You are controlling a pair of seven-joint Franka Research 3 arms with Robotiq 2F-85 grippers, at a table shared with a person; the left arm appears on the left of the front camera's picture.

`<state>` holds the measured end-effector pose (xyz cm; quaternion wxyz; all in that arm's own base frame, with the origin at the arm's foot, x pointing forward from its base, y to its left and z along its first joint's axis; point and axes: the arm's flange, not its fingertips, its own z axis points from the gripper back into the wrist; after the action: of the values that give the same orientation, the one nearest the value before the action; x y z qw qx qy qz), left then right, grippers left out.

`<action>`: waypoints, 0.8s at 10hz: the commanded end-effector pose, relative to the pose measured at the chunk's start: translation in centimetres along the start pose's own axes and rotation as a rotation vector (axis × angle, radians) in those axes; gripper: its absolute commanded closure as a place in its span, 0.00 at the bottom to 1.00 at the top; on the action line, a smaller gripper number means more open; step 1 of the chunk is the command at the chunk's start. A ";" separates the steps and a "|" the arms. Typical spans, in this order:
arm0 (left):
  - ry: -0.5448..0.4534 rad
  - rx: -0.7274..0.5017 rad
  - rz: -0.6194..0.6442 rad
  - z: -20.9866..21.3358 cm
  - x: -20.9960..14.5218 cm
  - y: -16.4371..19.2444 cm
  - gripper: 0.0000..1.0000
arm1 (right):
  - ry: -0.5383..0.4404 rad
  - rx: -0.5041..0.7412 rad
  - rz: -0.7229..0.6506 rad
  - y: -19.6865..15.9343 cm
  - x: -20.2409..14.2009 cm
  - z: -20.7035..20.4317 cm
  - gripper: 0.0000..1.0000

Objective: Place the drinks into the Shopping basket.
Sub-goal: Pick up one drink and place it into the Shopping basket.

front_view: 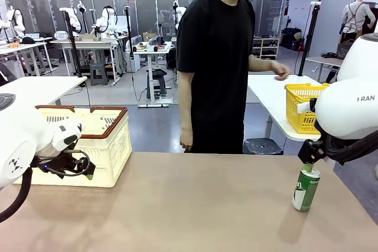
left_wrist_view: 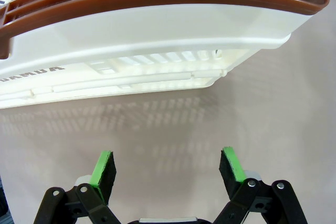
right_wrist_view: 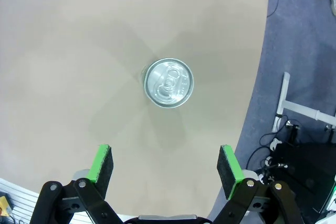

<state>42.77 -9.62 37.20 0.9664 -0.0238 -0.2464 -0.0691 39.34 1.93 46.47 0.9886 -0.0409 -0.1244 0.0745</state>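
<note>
A green drink can (front_view: pixel 306 188) with white markings stands upright on the tan table's right side. My right gripper (front_view: pixel 309 162) hangs just above it, open. From above, its silver top (right_wrist_view: pixel 168 83) lies a little ahead of the open right gripper (right_wrist_view: pixel 167 165), not between the pads. The cream Shopping basket (front_view: pixel 104 141) with a reddish-brown rim sits at the table's left. My left gripper (front_view: pixel 84 171) is low at its near side, open. Up close, the basket's wall (left_wrist_view: pixel 157 35) fills the top of the left wrist view, a short way ahead of the empty left gripper (left_wrist_view: pixel 168 165).
A person in a black shirt (front_view: pixel 215 57) stands at the far edge, one hand over a white table behind. A bright yellow basket (front_view: pixel 302 109) sits on that table. The table's right edge (right_wrist_view: pixel 252 103) runs close to the can.
</note>
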 end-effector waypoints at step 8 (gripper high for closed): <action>-0.009 -0.003 0.000 -0.2 0.0 -0.1 0.00 | -0.007 0.092 0.047 -2.6 4.3 -5.3 0.00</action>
<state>42.77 -9.62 37.18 0.9665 -0.0238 -0.2462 -0.0691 44.05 -0.15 42.77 0.9888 -0.0206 -0.1161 0.0919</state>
